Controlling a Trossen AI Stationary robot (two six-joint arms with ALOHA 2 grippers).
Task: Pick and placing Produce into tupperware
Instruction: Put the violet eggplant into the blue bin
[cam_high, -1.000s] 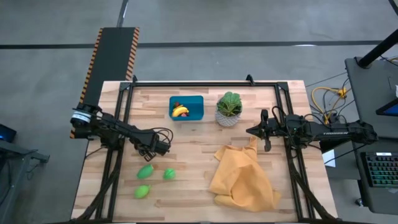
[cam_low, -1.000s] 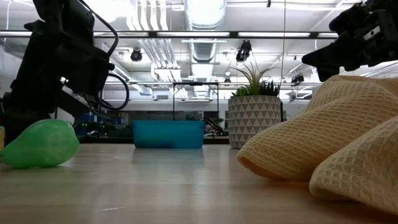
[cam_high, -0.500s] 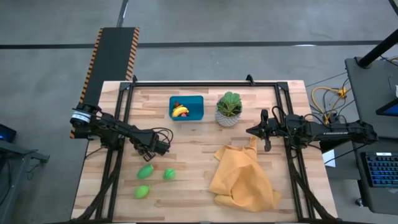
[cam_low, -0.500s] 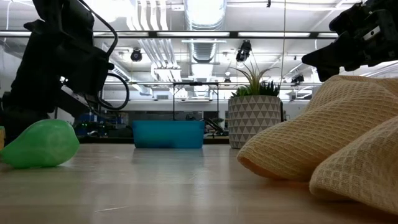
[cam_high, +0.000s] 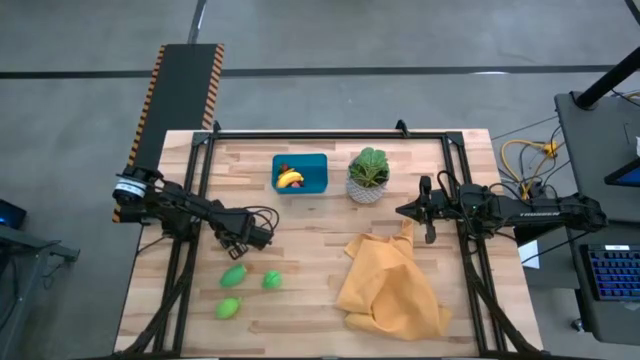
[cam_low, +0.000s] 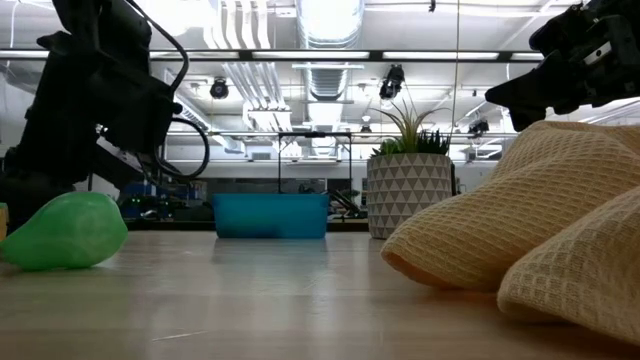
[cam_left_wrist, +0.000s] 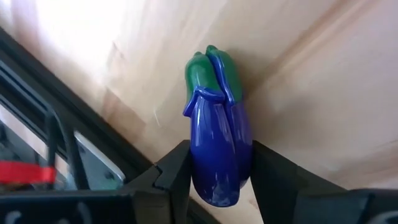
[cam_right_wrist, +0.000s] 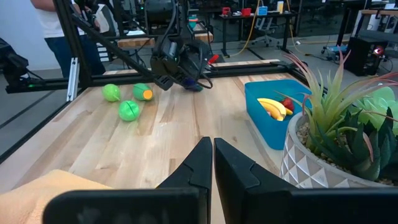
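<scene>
Eggplant (cam_left_wrist: 217, 134) sits clamped in the left pincer (cam_left_wrist: 214, 180), apparently just above the table (cam_left_wrist: 298, 81).

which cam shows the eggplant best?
Left wrist view: the eggplant is mid-frame, clamped between the left gripper fingers. Right wrist view shows only a purple speck under that gripper. High and low views hide it.

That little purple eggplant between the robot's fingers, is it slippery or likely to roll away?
The eggplant looks glossy and smooth, so it may slip. It is rounded and tapered, so it would probably roll if dropped. The left gripper grips its fat end from both sides, which should steady it.
</scene>
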